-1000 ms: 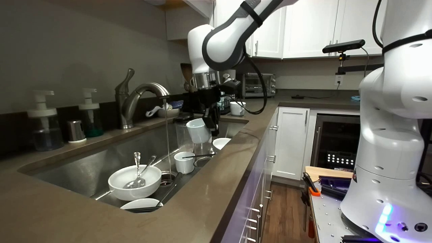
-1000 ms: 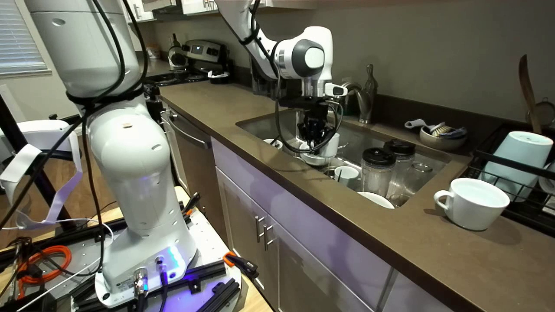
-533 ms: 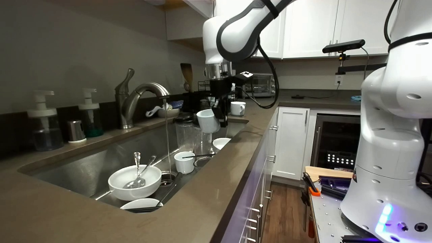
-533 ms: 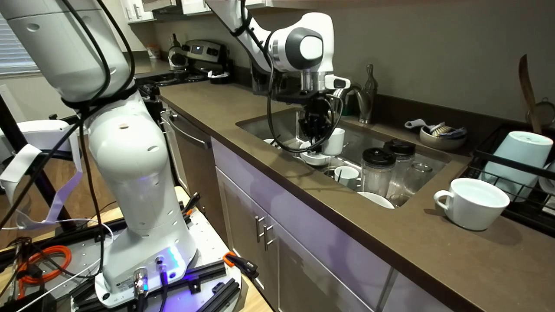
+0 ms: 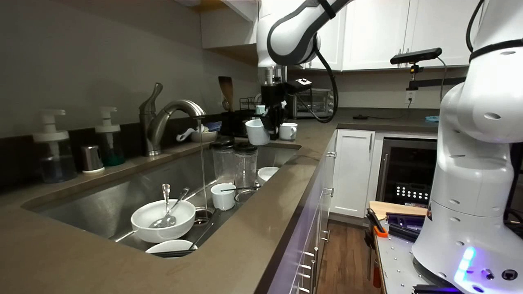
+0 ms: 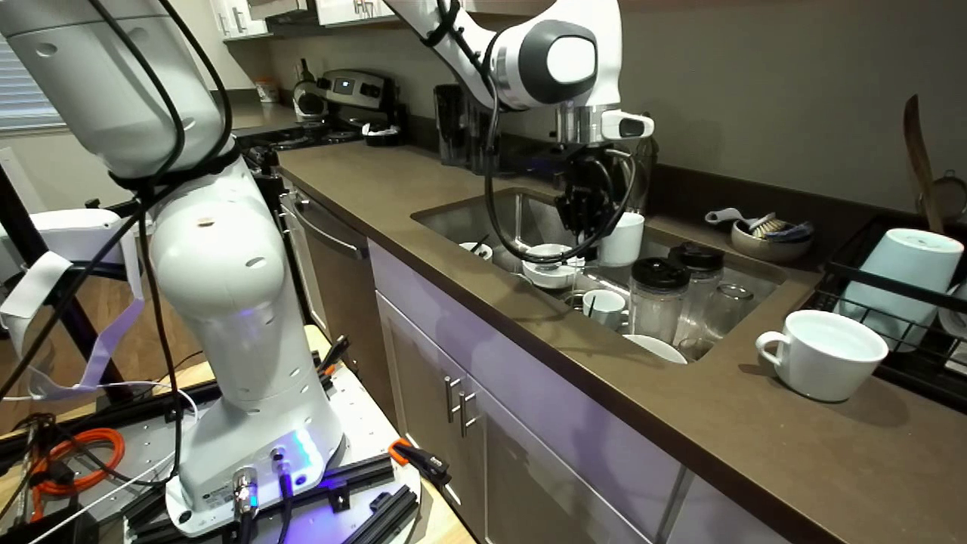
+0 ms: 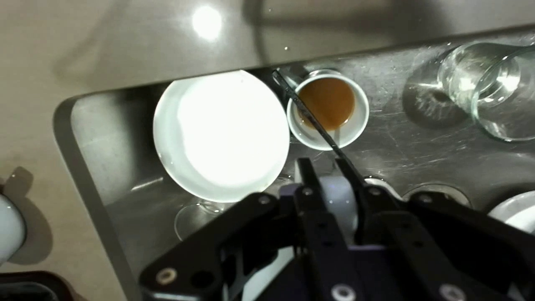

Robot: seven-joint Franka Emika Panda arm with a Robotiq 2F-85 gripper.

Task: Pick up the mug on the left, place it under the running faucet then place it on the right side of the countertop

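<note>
My gripper (image 5: 271, 127) is shut on the white mug (image 5: 257, 132) and holds it over the sink, past the faucet (image 5: 179, 108) and slightly tilted. The mug also shows in an exterior view (image 6: 622, 240) beside the black gripper (image 6: 585, 219). In the wrist view a pale part of the mug (image 7: 338, 200) lies between the fingers of the gripper (image 7: 324, 165); most of it is hidden. Water runs from the faucet's spout, apart from the mug. The grey-brown countertop (image 6: 718, 423) borders the sink.
Another white mug (image 6: 822, 355) stands on the countertop by a black dish rack (image 6: 869, 302). The sink holds lidded jars (image 6: 659, 298), a smaller white cup (image 5: 223, 197) and a bowl with spoons (image 5: 163, 220). A brush bowl (image 6: 770, 240) sits behind the sink.
My gripper has carried the mug upward and away from the faucet, toward the dish rack end of the sink. The mug stays in its grip.
</note>
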